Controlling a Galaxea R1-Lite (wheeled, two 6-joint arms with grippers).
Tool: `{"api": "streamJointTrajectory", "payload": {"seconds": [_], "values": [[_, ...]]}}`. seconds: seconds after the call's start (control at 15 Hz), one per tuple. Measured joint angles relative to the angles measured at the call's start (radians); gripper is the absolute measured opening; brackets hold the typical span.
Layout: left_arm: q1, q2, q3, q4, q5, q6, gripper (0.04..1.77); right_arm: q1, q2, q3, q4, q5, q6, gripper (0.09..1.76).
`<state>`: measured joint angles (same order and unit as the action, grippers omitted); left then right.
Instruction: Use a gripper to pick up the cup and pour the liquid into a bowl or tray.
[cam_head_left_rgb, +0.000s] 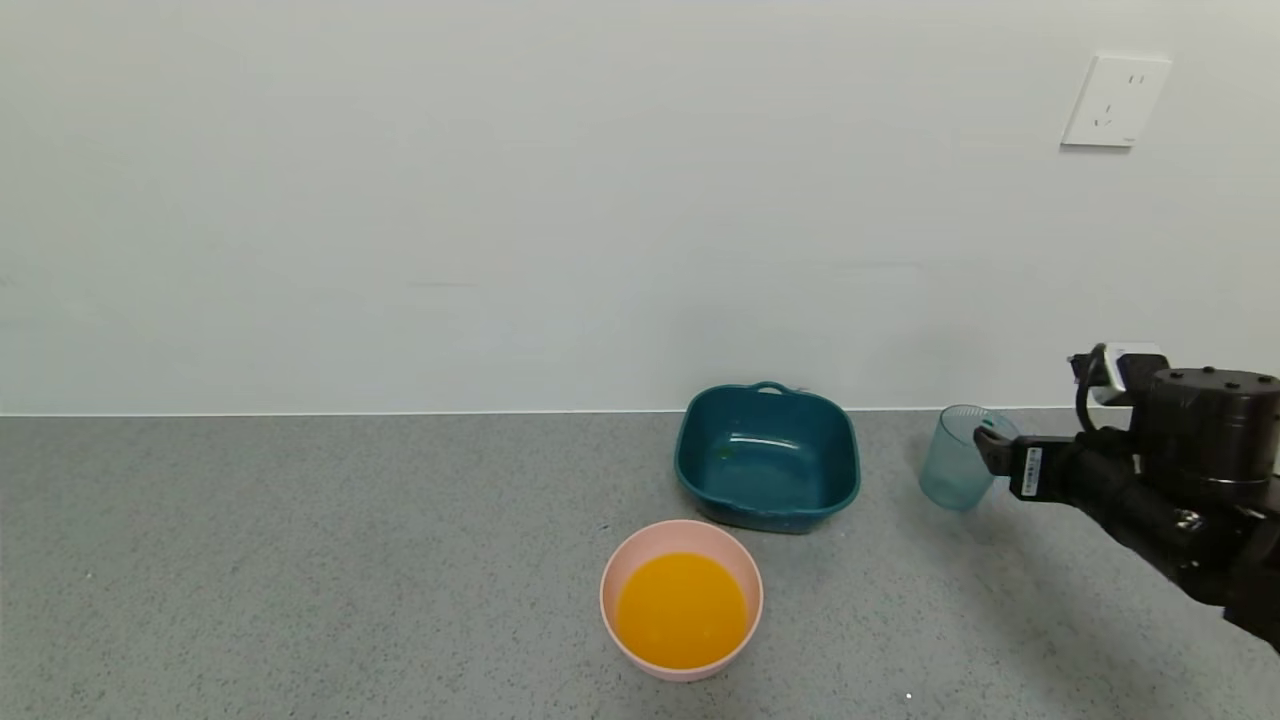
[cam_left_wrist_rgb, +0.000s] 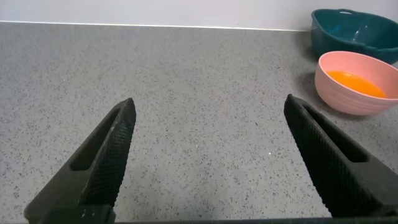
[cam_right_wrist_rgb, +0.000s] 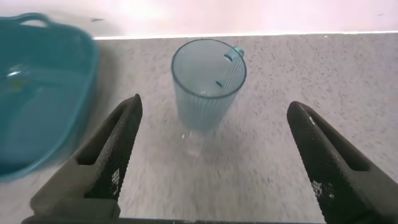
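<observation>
The cup (cam_head_left_rgb: 955, 470) stands upright and empty on the grey counter at the right, close to the back wall. My right gripper (cam_head_left_rgb: 990, 450) is open just to the cup's right, and nothing is between its fingers. In the right wrist view the cup (cam_right_wrist_rgb: 207, 84) sits just beyond the spread fingertips of the gripper (cam_right_wrist_rgb: 214, 106). The pink bowl (cam_head_left_rgb: 680, 530) near the front centre holds the orange liquid (cam_head_left_rgb: 680, 610). My left gripper (cam_left_wrist_rgb: 210, 102) hangs open over bare counter, with the bowl (cam_left_wrist_rgb: 342, 99) and the liquid (cam_left_wrist_rgb: 364, 84) off to one side.
A dark teal basin (cam_head_left_rgb: 700, 440) with a handle stands empty between the bowl and the cup, against the back wall. It also shows in the right wrist view as the basin (cam_right_wrist_rgb: 37, 112). A wall socket (cam_head_left_rgb: 1115, 100) is high on the right.
</observation>
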<state>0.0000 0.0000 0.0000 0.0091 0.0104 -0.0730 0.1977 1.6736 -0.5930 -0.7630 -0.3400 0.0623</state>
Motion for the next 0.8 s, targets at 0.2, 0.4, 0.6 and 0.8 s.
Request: {"api": "streamJointTrajectory", "payload": {"seconds": [0.2,0.4,0.6,0.8], "values": [[0.000,0.000,0.000,0.000,0.000,0.000,1.72,0.037,-0.235,0.002,0.259,0.059,0.000,1.70],[0.000,0.000,0.000,0.000,0.000,0.000,1.72,0.077,-0.464,-0.017,0.520,0.108,0.001,1.70],[0.000,0.000,0.000,0.000,0.000,0.000,1.72,0.111,-0.646,-0.013,0.632,0.124,0.013,1.70],[0.000,0.000,0.000,0.000,0.000,0.000,1.72,0.122,-0.784,0.048,0.651,0.127,0.015,1.70]]}}
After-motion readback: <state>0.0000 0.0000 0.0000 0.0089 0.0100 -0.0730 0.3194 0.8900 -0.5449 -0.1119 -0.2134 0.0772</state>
